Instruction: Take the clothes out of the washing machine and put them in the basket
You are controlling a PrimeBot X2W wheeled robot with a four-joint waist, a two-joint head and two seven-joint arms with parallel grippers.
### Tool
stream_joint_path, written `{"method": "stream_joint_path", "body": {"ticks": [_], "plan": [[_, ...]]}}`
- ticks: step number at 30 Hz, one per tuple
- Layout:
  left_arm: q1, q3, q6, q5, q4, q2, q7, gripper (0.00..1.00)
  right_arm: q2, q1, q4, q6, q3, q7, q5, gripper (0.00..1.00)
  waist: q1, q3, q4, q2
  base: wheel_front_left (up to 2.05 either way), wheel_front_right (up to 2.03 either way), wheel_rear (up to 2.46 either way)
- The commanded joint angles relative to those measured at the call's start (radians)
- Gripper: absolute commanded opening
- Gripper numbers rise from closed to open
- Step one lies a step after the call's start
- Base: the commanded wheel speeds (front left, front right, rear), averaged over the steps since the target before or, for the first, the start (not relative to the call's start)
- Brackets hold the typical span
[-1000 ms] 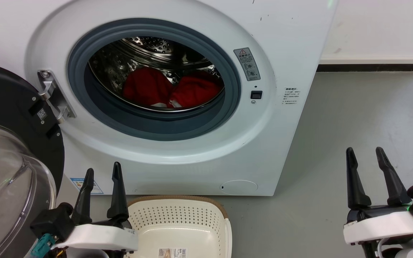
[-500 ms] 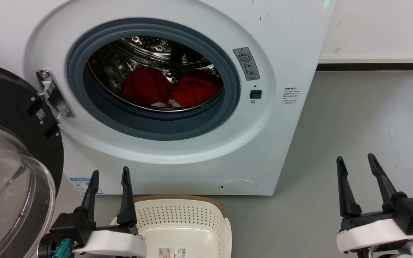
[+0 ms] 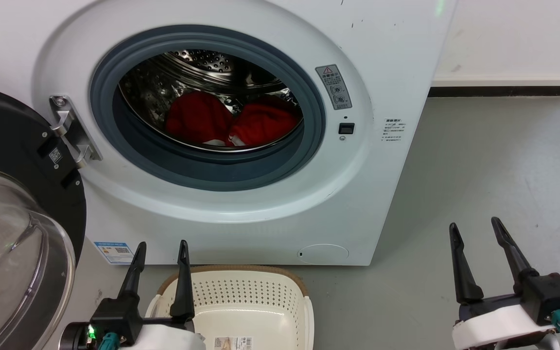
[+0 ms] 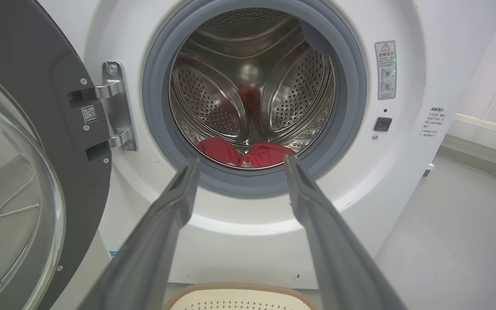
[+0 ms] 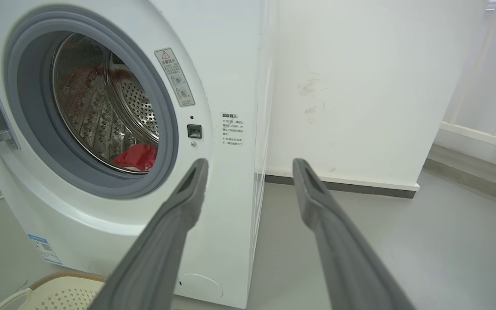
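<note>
Left claw (image 3: 161, 243) and right claw (image 3: 473, 222) both spread, holding nothing.
Clothes (image 3: 231, 124) sit low in the drum (image 3: 202, 61) of the washing machine (image 3: 387, 58); best go in over the gasket (image 3: 197, 170), pinch a deep fold, lift clear to the near basket (image 3: 246, 291).

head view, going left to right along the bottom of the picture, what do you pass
glass door → left pincer, open → basket → bare grey floor → right pincer, open
</note>
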Motion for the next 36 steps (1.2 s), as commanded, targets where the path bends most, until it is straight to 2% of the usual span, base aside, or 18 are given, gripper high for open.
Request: {"method": "stream_joint_path", "body": {"ticks": [1, 16, 21, 24, 36], "plan": [[0.006, -0.004, -0.002, 0.030, -0.001, 0.002, -0.010, 1.00, -0.005, 0.009, -0.001, 0.000, 0.003, -0.010, -0.028, 1.00, 0.0000, 0.000, 0.000, 0.0000, 0.00, 0.00, 0.00], [0.007, -0.022, 0.008, 0.144, -0.021, 0.000, -0.035, 1.00, -0.006, 0.004, -0.014, 0.000, 0.022, -0.036, -0.117, 1.00, 0.0000, 0.019, -0.005, 0.0000, 0.00, 0.00, 0.00], [0.013, -0.012, 0.008, 0.117, -0.014, -0.001, -0.035, 1.00, -0.006, 0.013, 0.004, 0.000, 0.021, -0.035, -0.067, 1.00, 0.0000, 0.016, -0.004, 0.0000, 0.00, 0.00, 0.00], [0.016, -0.001, 0.005, 0.100, -0.008, -0.002, -0.035, 1.00, -0.005, 0.018, 0.045, 0.000, 0.019, -0.035, 0.015, 1.00, 0.0000, 0.013, -0.003, 0.0000, 0.00, 0.00, 0.00], [0.013, 0.000, -0.014, 0.101, 0.005, -0.003, -0.033, 1.00, -0.005, -0.002, 0.075, 0.000, 0.022, -0.035, 0.037, 1.00, 0.0000, 0.015, -0.005, 0.0000, 0.00, 0.00, 0.00]]}}
